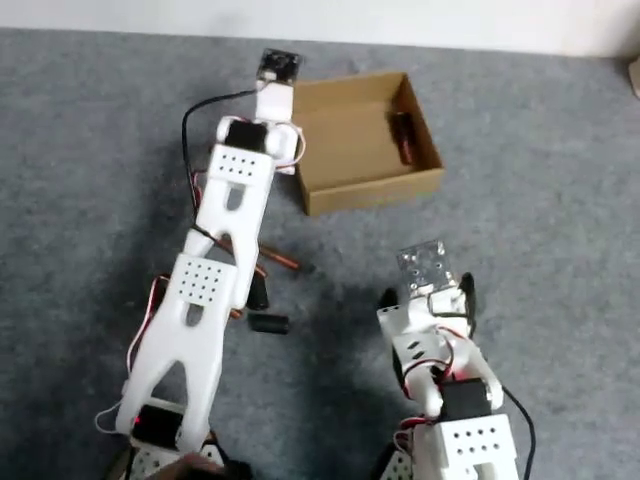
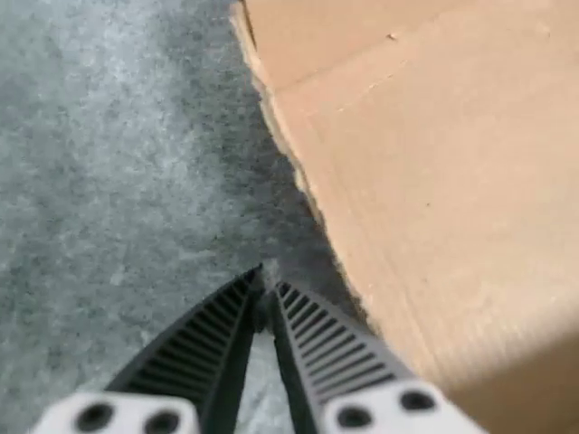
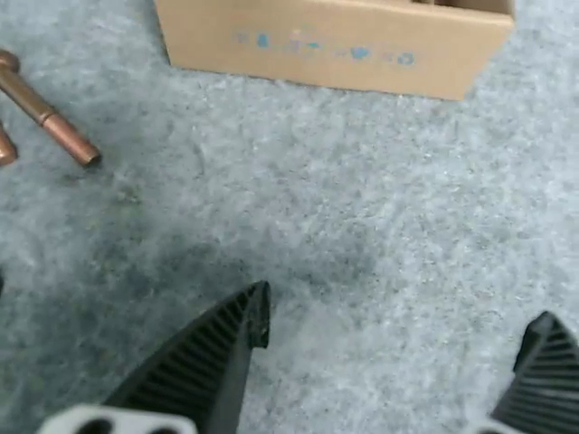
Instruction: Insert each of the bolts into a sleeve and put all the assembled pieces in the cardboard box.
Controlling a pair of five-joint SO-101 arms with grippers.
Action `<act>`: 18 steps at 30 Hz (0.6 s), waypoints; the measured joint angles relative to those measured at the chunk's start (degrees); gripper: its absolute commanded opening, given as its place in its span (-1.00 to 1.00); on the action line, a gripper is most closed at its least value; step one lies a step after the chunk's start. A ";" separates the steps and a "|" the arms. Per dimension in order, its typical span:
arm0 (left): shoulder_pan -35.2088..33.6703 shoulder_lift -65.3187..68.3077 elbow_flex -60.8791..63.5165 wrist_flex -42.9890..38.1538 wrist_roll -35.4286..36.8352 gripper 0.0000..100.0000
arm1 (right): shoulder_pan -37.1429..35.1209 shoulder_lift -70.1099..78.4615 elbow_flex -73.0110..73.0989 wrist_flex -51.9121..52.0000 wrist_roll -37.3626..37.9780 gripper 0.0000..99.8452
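Note:
The cardboard box (image 1: 352, 150) stands at the back of the grey carpet, with one dark assembled piece (image 1: 402, 137) lying against its right wall. My left gripper (image 2: 265, 282) is shut on nothing, low over the carpet just outside the box's left wall (image 2: 425, 181). A copper bolt (image 1: 276, 258) lies beside the left arm, and below it are a black sleeve (image 1: 268, 323) and a second sleeve (image 1: 258, 291) half under the arm. My right gripper (image 3: 398, 330) is open over bare carpet, facing the box front (image 3: 335, 45), with the bolt (image 3: 47, 116) off to its side.
The end of a second copper bolt (image 3: 4, 149) pokes in at the edge of the right wrist view. The left arm (image 1: 215, 260) stretches across the left half of the carpet, covering part of the loose pieces. A pale wall strip runs along the back.

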State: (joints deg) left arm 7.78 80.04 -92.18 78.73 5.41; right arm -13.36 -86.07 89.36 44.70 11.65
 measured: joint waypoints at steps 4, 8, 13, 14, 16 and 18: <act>0.18 0.00 0.00 -1.41 -6.42 -0.98 | -0.18 0.00 0.00 0.00 0.00 -0.22; 0.18 0.00 0.00 -5.45 -10.02 -0.98 | -0.18 0.00 0.00 0.00 0.00 -0.22; 0.18 0.00 0.00 -6.33 -10.64 -0.98 | -0.18 0.00 0.00 0.00 0.00 -0.22; 0.18 0.00 0.00 -6.51 -10.73 -0.98 | -0.18 0.00 0.00 0.00 0.00 -0.22; 0.18 0.00 0.00 -7.30 -10.73 -0.98 | -0.35 0.00 0.35 0.00 0.00 -0.22; 0.18 0.88 0.00 -8.88 -10.73 -0.98 | -1.76 0.00 1.41 0.00 0.00 -0.22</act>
State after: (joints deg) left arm 7.96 80.92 -92.18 69.85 -5.32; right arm -15.12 -86.07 90.77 44.70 11.65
